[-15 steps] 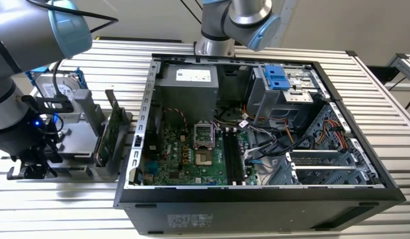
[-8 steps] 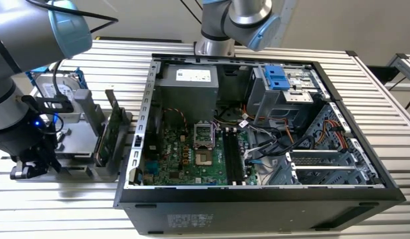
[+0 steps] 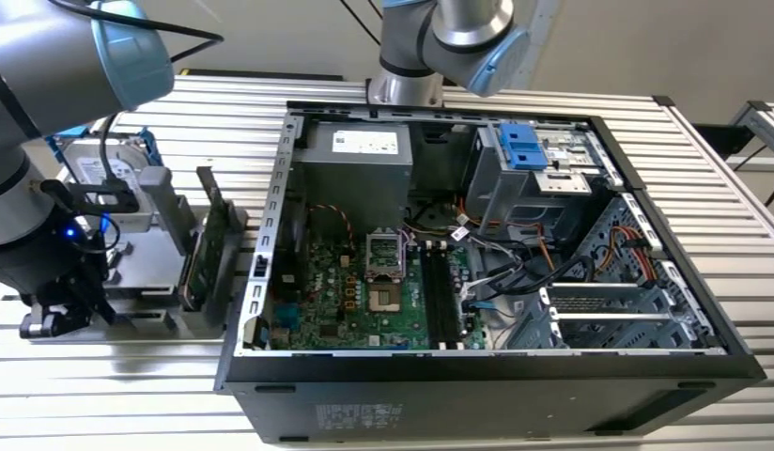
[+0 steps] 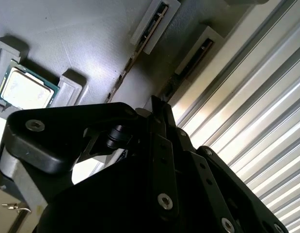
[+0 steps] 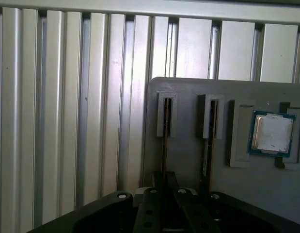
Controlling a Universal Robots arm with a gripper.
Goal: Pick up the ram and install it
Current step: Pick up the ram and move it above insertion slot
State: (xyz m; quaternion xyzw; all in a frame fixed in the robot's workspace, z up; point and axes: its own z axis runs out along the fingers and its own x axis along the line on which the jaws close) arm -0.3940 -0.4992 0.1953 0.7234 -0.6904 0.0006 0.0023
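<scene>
Directly ahead of the end effector (image 5: 164, 187), the ram (image 5: 164, 145) stands on edge in a slot of the grey holder (image 5: 188, 165), in line with the end effector's centre. A second stick (image 5: 209, 121) and a processor chip (image 5: 271, 133) lie off to one side. The end effector is clenched. A sound pick likely requires centring astride the thin edge, square to the stick's length, clear of the neighbouring stick.
</scene>
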